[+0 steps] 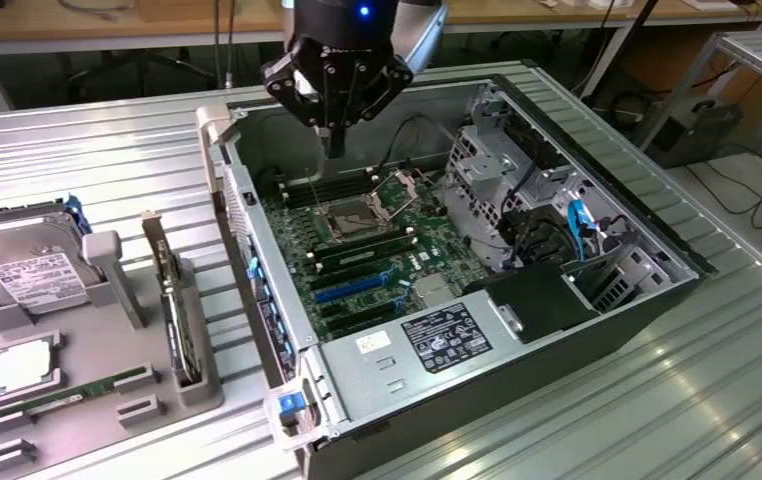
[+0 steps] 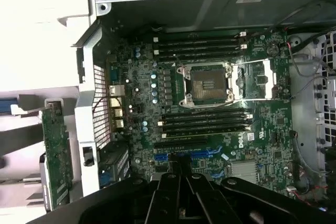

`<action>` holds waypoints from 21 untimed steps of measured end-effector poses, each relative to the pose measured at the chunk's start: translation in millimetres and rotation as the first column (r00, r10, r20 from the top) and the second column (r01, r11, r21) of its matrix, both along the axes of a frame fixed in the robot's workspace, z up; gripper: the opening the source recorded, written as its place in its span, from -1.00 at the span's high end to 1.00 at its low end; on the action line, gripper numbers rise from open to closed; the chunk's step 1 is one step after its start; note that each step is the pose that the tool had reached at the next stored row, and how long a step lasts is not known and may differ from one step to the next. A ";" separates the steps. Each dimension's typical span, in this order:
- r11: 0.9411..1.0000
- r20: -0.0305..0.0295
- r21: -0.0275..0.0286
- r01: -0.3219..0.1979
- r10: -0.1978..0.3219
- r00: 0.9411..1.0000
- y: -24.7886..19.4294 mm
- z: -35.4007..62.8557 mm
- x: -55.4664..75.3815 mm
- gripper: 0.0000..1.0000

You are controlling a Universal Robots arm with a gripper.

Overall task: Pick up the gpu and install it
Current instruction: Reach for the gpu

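The gpu (image 1: pixel 173 300) stands on edge in a grey holder (image 1: pixel 201 385) just outside the open computer case (image 1: pixel 395 370), on the exterior view's left. In the wrist view the gpu (image 2: pixel 55 156) appears as a thin green-edged board beside the case's rear panel. My gripper (image 1: pixel 336 142) hangs above the far end of the motherboard (image 1: pixel 381 265), near the CPU socket (image 1: pixel 350 215), well apart from the gpu. Its fingers are shut together with nothing between them. The wrist view has the gripper (image 2: pixel 181 174) over the blue expansion slots (image 2: pixel 202 156).
A hard drive (image 1: pixel 28 270), a memory stick (image 1: pixel 68 392) and a processor chip (image 1: pixel 21 365) sit on the grey fixture beside the gpu. Inside the case are drive cages (image 1: pixel 501 175), a power supply (image 1: pixel 441 340) and loose cables (image 1: pixel 581 225). Everything rests on a ribbed metal table (image 1: pixel 648 400).
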State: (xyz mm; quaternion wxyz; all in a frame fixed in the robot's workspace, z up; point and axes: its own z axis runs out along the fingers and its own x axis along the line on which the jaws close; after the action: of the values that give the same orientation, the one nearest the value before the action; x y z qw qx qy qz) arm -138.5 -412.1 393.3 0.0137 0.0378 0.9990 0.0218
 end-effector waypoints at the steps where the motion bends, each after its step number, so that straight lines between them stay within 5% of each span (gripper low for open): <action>1: 1.000 0.000 0.000 0.000 0.000 1.000 -2.0 0.1 -5.7 0.79; 14: 1.000 0.000 0.000 0.000 0.000 1.000 -17.1 -3.9 -92.4 0.79; 21: 1.000 0.000 -0.001 0.000 0.000 1.000 -22.4 -9.2 -123.8 0.79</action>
State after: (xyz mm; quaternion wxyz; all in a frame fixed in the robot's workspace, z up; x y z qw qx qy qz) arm -262.3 -434.5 384.1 0.0138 0.0379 0.9990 0.0214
